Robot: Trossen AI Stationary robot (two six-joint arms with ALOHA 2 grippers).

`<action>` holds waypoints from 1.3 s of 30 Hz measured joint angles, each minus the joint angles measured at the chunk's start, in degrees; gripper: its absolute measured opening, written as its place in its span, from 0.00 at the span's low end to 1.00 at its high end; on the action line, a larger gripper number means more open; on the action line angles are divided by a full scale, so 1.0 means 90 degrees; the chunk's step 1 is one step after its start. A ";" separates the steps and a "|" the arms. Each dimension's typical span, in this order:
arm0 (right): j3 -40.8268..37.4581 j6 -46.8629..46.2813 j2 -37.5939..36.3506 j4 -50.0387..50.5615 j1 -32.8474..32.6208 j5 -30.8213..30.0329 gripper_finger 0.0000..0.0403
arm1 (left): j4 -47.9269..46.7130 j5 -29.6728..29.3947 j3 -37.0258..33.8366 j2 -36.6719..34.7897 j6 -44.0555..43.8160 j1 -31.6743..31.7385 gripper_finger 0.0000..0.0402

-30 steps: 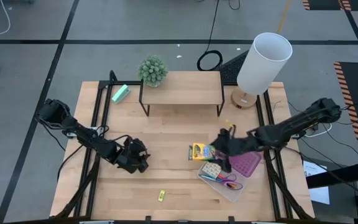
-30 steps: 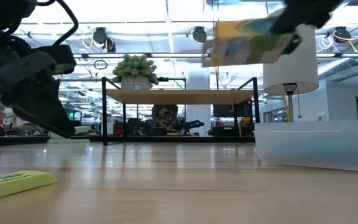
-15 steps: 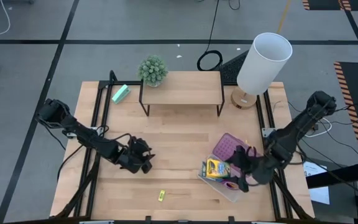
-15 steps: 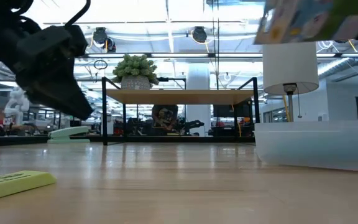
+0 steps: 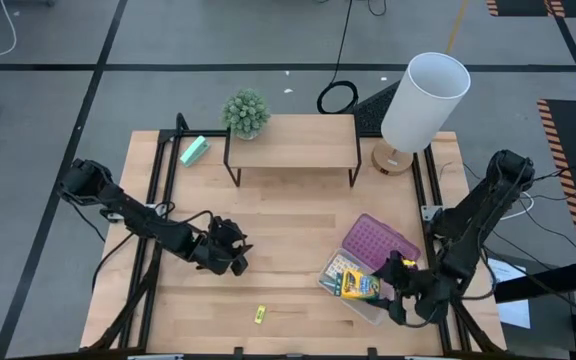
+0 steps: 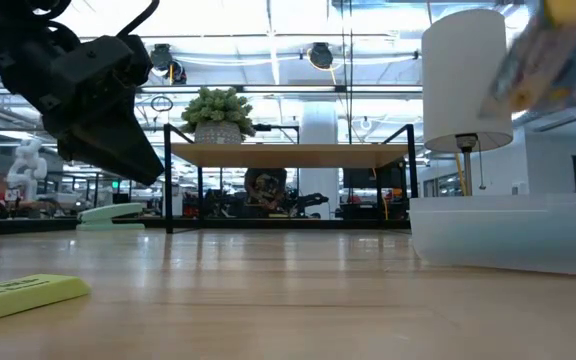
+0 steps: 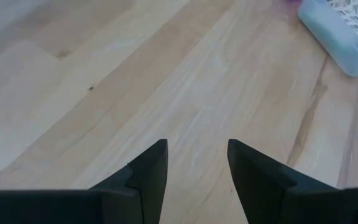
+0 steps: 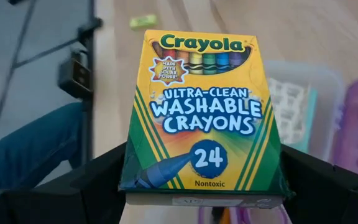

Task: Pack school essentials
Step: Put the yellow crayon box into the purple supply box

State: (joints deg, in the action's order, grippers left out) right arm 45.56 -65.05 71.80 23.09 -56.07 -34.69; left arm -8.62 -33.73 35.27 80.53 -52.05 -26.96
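The right end effector point(image 5: 393, 283), at about five o'clock on the pale wooden desk point(image 5: 288, 225), is clamped on the yellow-green cardboard crayon box point(image 8: 202, 115), its dark fingers point(image 8: 98, 180) pressing the two narrow sides near the bottom edge; the box hangs above the near corner of the clear plastic bin point(image 5: 340, 292), not yet resting in it; a thin card carton of this kind should be light and fairly stiff across its width but will dent under a hard squeeze, and its glossy print may slide, so a hold low on the narrow sides looks sound; inside the bin lie a greenish patterned card pack point(image 5: 342, 272) and other small items too hidden to name, and these may keep the box from lying flat; the purple perforated lid point(image 5: 379, 240) lies just beside the bin at its one o'clock side and could foul a sideways swing; the left end effector point(image 5: 230, 251) waits near nine o'clock with its fingers point(image 7: 148, 174) apart over bare wood; a tiny yellow piece point(image 5: 260, 314) lies at six o'clock, well apart from the bin; farther off stand a low wooden shelf point(image 5: 293, 140), a small green potted plant point(image 5: 246, 112) and a white-shaded lamp point(image 5: 423, 90) around twelve to one o'clock.
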 joint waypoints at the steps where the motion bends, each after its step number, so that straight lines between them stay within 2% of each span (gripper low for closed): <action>1: 0.0000 -0.0112 0.0068 0.0066 -0.0005 0.0004 0.83 | 0.0002 0.0002 0.0000 0.0000 0.0000 -0.0002 0.42; 9: 0.0001 -0.1145 0.0510 0.0948 0.0008 -0.0002 0.83 | 0.0049 0.0002 0.0000 0.0000 0.0114 -0.0005 0.42; 13: 0.0001 -0.1303 0.0760 0.1085 0.0148 -0.0168 0.83 | 0.0181 0.0000 0.0000 0.0000 0.0234 -0.0005 0.42; 23: 0.0002 -0.1050 0.1342 0.1015 0.0731 -0.0162 0.83 | 0.0333 0.0001 0.0000 0.0000 0.0321 -0.0007 0.42; 30: 0.0002 -0.0857 0.1407 0.0742 0.0891 -0.0115 0.84 | 0.0330 0.0005 0.0000 0.0000 0.0320 -0.0007 0.42; 39: 0.0002 -0.0863 0.1407 0.0651 0.0898 0.0184 0.92 | 0.0330 0.0024 0.0001 0.0000 0.0313 -0.0007 0.42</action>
State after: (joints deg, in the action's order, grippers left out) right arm 45.58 -72.82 84.47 28.95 -47.99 -33.03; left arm -5.65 -33.52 35.28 80.53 -49.23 -27.03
